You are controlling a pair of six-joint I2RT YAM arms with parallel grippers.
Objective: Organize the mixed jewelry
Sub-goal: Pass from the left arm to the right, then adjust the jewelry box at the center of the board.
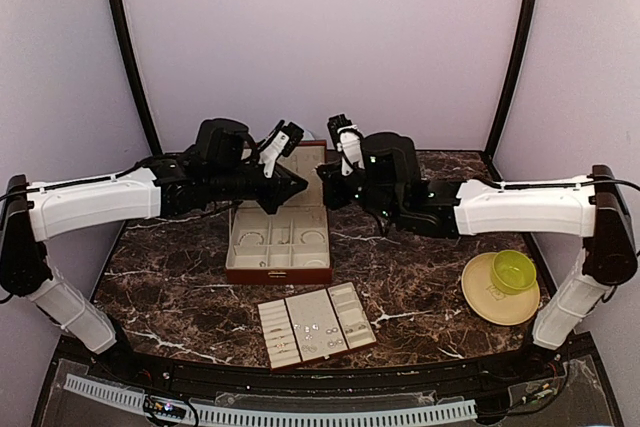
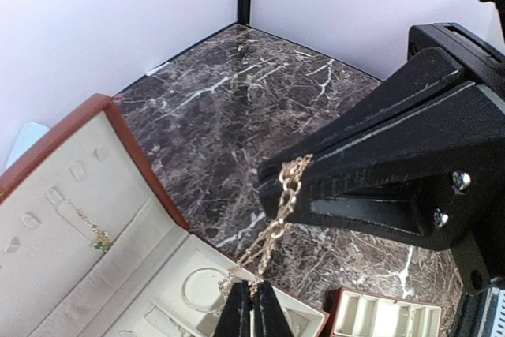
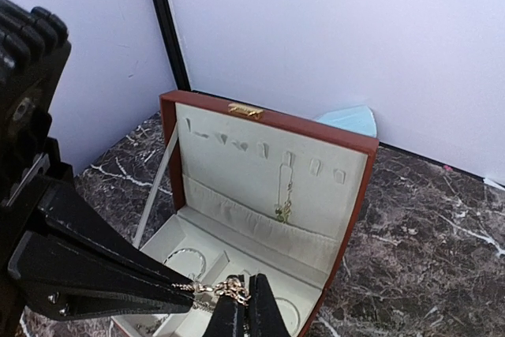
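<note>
A gold chain (image 2: 278,222) hangs stretched between my two grippers above the open red-brown box (image 1: 278,273). My left gripper (image 2: 254,286) is shut on its lower end, and my right gripper (image 2: 274,185) pinches the upper end. In the right wrist view, the right gripper (image 3: 239,283) is shut on the chain (image 3: 215,289), with the left gripper (image 3: 183,293) tip to tip beside it. From above, both grippers (image 1: 300,185) (image 1: 322,177) meet over the box's lid. Several tiny shiny pieces (image 1: 310,332) of the mixed jewelry lie in the cream-lined tray (image 1: 345,342).
A thin necklace (image 3: 282,209) hangs inside the box lid, and a bangle (image 3: 185,258) lies in a square-cornered compartment. A yellow plate (image 1: 485,302) with a green bowl (image 1: 513,269) sits at the right. The tray (image 2: 387,317) lies in front of the box.
</note>
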